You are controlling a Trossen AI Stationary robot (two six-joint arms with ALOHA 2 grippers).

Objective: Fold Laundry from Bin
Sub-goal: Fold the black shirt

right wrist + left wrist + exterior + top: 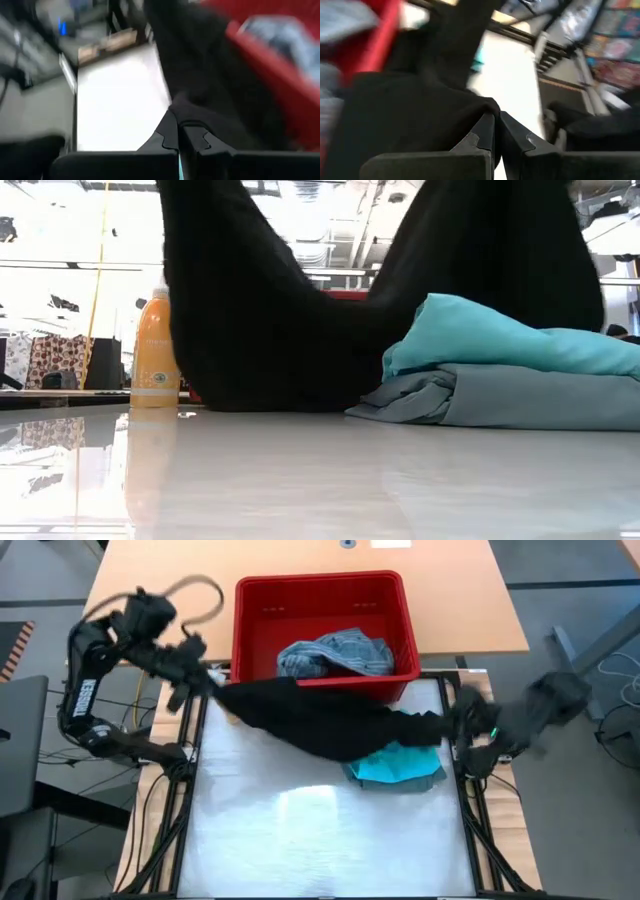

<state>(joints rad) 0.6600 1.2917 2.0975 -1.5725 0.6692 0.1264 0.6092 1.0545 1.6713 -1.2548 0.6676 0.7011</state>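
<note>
So both arms have the black garment (320, 720) stretched out between them, hanging over the white worktop (320, 830) just in front of the red bin (320, 600). The left claw (496, 131) is pinched tight on one end of it, over near the worktop's left edge, and the right claw (178, 132) is clamped on the other end at the right edge. The middle of the fabric sags, and in the low view it hangs down close to the surface. The mottled blue-grey piece (335, 653) is in the bin. The turquoise garment (500, 330) lies folded on top of the grey-green one (500, 395) on the worktop, under the black cloth's right half. An orange spray bottle (155, 350) stands at the back left.
</note>
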